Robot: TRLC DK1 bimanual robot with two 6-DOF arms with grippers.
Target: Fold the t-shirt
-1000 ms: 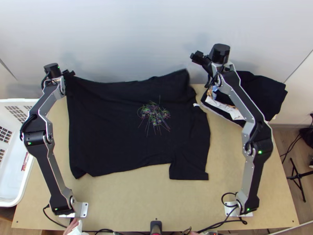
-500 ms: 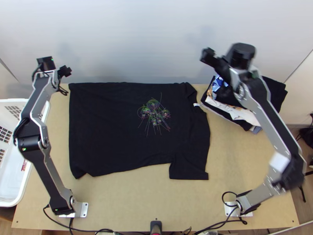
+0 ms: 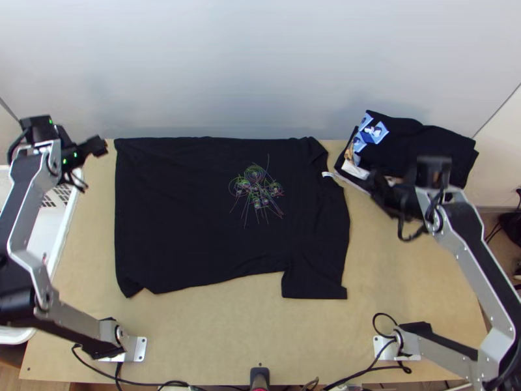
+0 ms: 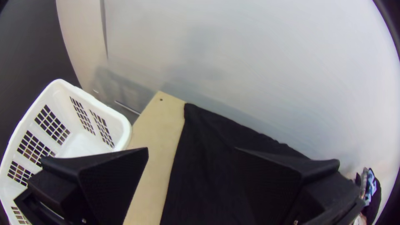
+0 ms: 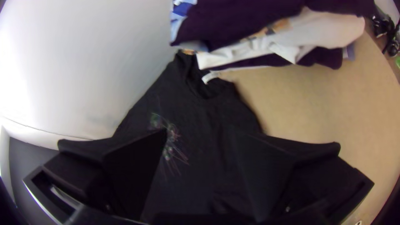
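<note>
Wooden table (image 3: 215, 332) — left arm (image 3: 25, 195) bent, left tool (image 3: 99, 144) spread wide.

No text, label, brand, number or sign can be read.
</note>
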